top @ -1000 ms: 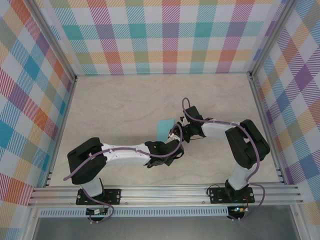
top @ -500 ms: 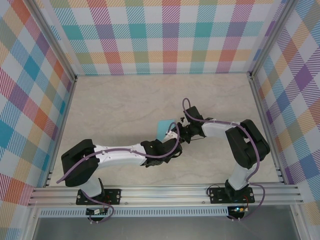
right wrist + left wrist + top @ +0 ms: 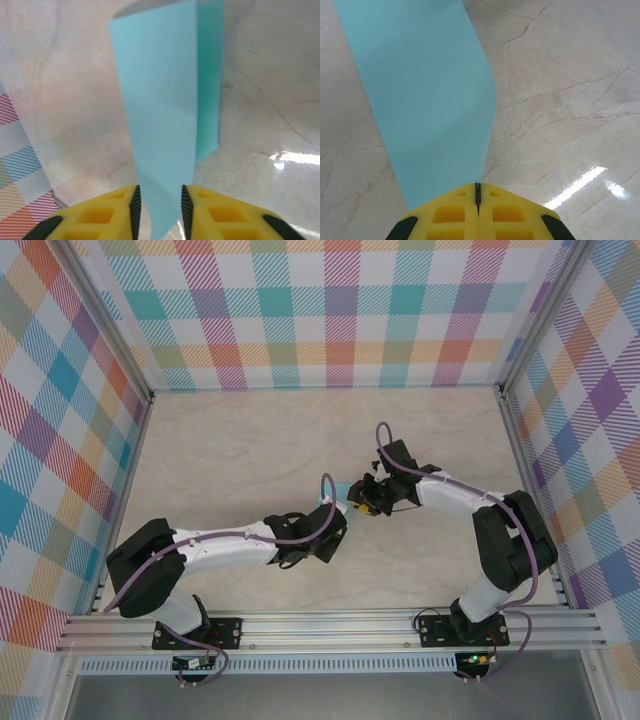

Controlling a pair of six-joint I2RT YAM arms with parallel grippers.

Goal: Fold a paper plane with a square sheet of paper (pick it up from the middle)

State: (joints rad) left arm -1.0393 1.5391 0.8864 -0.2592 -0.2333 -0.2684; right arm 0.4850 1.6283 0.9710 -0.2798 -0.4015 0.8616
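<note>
From above, the thin turquoise paper sheet (image 3: 343, 506) sits mid-table between left gripper (image 3: 334, 516) and right gripper (image 3: 360, 504); the left wrist view shows yellow fingers (image 3: 454, 215) pinched shut on its edge; the right wrist view shows jaws parted around the light, limp, crease-prone sheet, probably best held near its fold.

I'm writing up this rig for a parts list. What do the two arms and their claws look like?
The left arm and right arm have white links with black joints, each trailed by a purple cable. The left claw and right claw have yellow fingers moulded with square pockets, black at the outer edges.
</note>
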